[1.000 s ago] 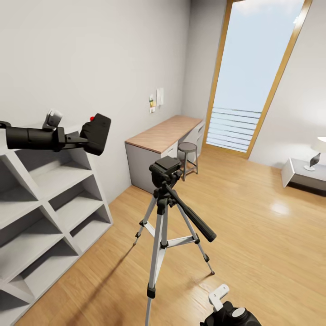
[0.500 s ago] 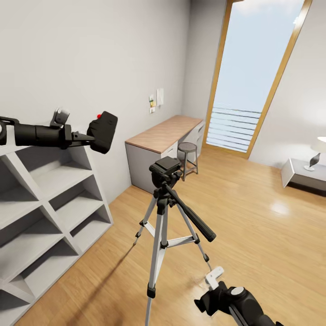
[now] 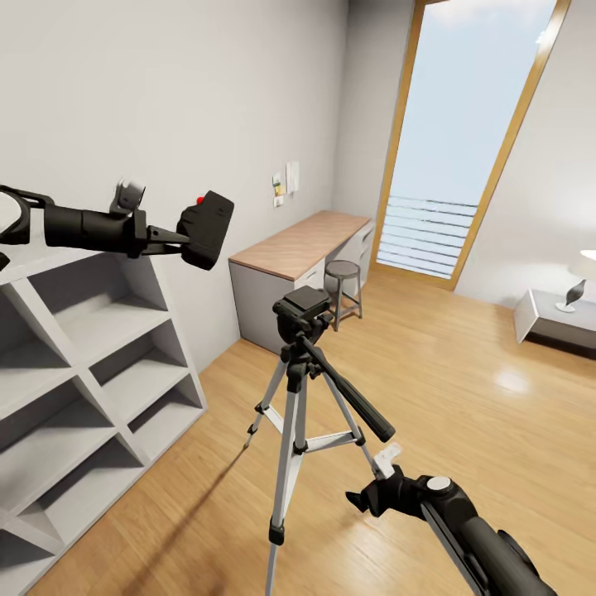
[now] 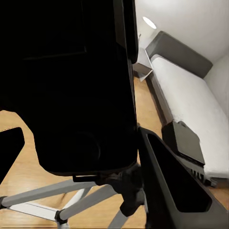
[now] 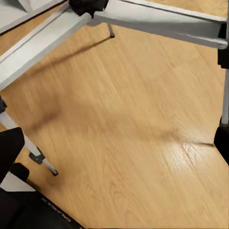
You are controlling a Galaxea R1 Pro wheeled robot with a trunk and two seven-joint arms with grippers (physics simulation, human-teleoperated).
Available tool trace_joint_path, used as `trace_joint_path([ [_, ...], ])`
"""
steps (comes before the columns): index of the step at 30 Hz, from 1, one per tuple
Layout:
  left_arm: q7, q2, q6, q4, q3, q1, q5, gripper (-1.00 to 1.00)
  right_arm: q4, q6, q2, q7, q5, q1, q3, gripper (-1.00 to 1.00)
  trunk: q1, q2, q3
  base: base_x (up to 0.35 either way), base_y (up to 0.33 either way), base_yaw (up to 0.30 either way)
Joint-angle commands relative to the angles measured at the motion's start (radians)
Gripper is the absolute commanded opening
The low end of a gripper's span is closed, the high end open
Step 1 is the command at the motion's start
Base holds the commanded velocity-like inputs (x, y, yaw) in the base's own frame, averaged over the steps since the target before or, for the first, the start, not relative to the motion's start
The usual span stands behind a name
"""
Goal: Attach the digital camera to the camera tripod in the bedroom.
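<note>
Black and boxy, the digital camera sits clamped in our left gripper, held above the white shelf, up-left of the camera tripod. Our right gripper hangs low beside a tripod leg; it is open.

— What carries everything in this room?

— A light wood plank floor. The camera tripod stands on it near the middle of the head view, its three silver legs spread and black feet planted on the planks.

— And around the tripod?

— At nine o'clock from it, a white shelf unit rests on the floor against the wall. Toward twelve o'clock, a grey cabinet with a wooden top sits on the floor, with a round stool just beside it. At two o'clock, well apart, a low grey bench carries a lamp.
</note>
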Motion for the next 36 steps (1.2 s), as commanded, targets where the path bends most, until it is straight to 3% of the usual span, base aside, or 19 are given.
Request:
trace_joint_path([
  [1, -0.014, 0.001, 0.000, 0.001, -0.004, -0.003, -0.009, -1.00, -0.001, 0.005, -0.001, 0.002, -0.001, -0.002, 0.001, 1.00, 0.001, -0.002, -0.002, 0.000, 0.000, 0.000],
  [7, -0.010, -0.009, 0.000, 0.008, -0.036, -0.031, 0.002, -1.00, 0.025, -0.049, -0.008, 0.046, -0.001, -0.039, -0.006, 1.00, 0.001, -0.002, -0.002, 0.000, 0.000, 0.000],
  [16, -0.008, -0.012, 0.000, -0.011, -0.046, -0.034, 0.006, -1.00, 0.047, -0.131, -0.028, 0.082, -0.002, -0.064, -0.079, 1.00, 0.001, -0.002, -0.002, 0.000, 0.000, 0.000],
  [25, -0.005, -0.013, 0.000, -0.014, -0.029, -0.035, 0.009, -1.00, 0.133, -0.227, -0.033, 0.146, -0.001, -0.125, -0.110, 1.00, 0.001, -0.002, -0.002, 0.000, 0.000, 0.000],
  [36, -0.004, -0.033, -0.012, -0.011, 0.003, -0.028, -0.003, -1.00, 0.207, -0.289, -0.034, 0.164, -0.001, -0.185, -0.116, 1.00, 0.001, -0.002, -0.002, 0.000, 0.000, 0.000],
])
